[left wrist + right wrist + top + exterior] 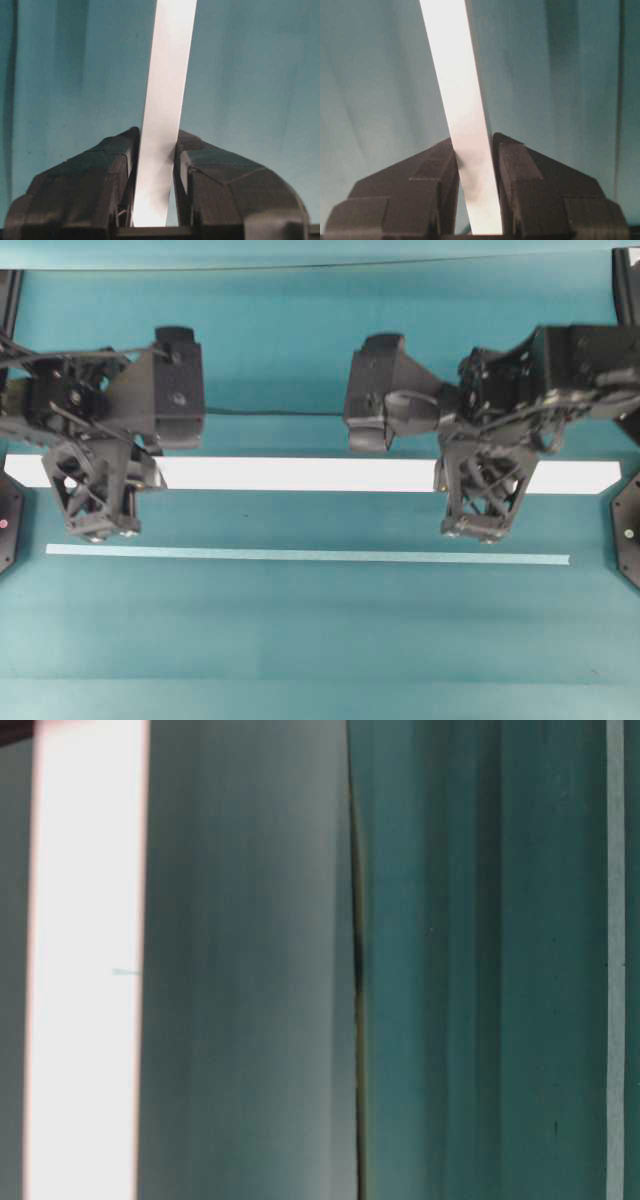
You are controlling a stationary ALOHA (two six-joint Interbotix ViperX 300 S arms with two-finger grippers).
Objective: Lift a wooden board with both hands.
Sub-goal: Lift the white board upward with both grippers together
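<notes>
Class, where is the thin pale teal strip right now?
In the overhead view, the pale teal strip lies flat on the table, parallel to the wooden board and just below it.

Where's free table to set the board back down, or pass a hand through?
Bare cloth below the teal strip, and above both arms. Crowded: the band where the left tool and right tool clamp the white board.

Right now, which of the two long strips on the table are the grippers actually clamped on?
The wide white wooden board, farther back. The left gripper and right gripper each pinch it; the thin pale teal strip in front lies untouched.
</notes>
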